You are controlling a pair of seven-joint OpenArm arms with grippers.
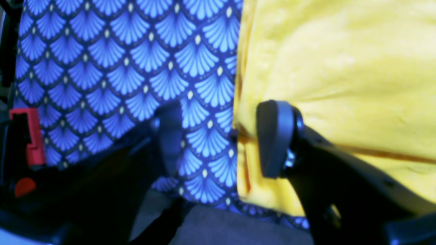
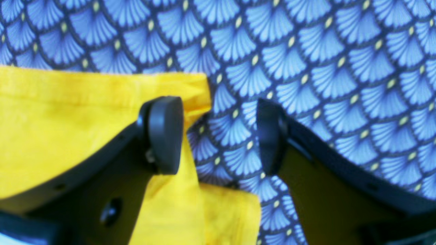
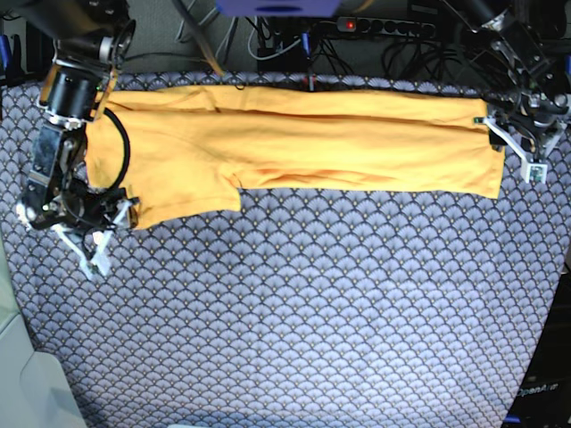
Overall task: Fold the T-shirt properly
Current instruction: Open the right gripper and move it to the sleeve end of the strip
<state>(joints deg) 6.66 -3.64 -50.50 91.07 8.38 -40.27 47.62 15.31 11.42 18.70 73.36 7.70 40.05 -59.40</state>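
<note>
The yellow-orange T-shirt (image 3: 303,143) lies in a long band across the far part of the table, with one sleeve (image 3: 178,192) sticking out toward the front at the left. My left gripper (image 3: 516,152) is open at the shirt's right end. In the left wrist view the gripper (image 1: 221,139) straddles the shirt's edge (image 1: 245,143), and one finger (image 1: 276,139) is over the fabric. My right gripper (image 3: 107,234) is open at the sleeve's left corner. In the right wrist view it (image 2: 218,136) has one finger (image 2: 163,134) over the yellow fabric (image 2: 68,119).
A blue-grey scale-patterned cloth (image 3: 303,303) covers the table. A power strip (image 3: 384,27) and cables lie behind the far edge. The table's front left edge (image 3: 27,357) shows. A red part (image 1: 32,136) sits at the left of the left wrist view.
</note>
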